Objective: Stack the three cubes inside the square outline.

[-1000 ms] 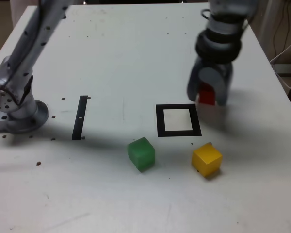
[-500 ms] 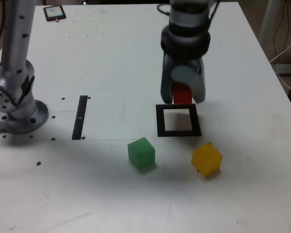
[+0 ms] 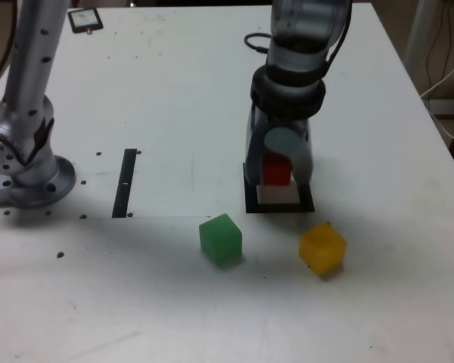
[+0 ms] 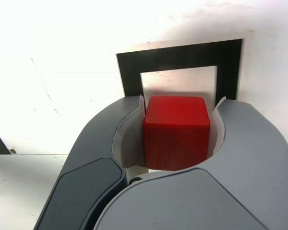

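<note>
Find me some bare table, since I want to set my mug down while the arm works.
In the exterior view, space lies bare between the black tape strip and the green cube, and below both loose cubes. It's crowded around the square outline, under the gripper.

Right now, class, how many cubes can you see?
3: red cube in the gripper; green cube and yellow cube on the table, nearer the camera.

Cube (image 4: 176,136) in hand (image 4: 182,99) — above outline (image 4: 182,56).
</note>
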You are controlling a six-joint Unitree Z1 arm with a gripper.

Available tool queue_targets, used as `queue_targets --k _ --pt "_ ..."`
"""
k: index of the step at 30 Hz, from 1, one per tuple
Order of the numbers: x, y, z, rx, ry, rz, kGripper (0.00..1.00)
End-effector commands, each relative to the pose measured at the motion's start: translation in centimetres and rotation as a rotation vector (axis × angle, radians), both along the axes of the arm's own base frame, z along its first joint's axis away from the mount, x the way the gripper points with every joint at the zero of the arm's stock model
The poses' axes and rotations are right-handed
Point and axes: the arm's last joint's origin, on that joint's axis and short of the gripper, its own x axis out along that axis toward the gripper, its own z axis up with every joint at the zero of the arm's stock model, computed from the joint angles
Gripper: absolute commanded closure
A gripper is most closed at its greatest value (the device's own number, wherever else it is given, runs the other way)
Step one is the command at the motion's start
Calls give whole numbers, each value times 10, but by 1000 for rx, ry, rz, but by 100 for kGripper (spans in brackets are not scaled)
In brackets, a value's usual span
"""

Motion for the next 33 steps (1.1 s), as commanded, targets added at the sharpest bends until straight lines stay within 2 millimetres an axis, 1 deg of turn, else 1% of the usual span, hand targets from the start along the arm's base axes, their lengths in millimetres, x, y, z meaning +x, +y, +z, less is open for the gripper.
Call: queue_targets --k 1,10,13,15,17,19,23,25,27,33 --pt "0 1 -5 -3 10 4 71" --pt "3 3 -12 -17 23 -6 70" --pt "3 4 -13 -22 25 -9 67" --pt "3 4 -14 -24 26 -10 61" --pt "3 5 -14 -25 26 -12 52" --pt "4 5 -15 -26 22 -17 40" --pt "4 5 -16 -27 14 -29 13" --pt "2 5 -15 -26 13 -30 4" --pt "1 5 -12 -25 11 -29 1" --pt "-6 5 -2 -22 2 -24 1"
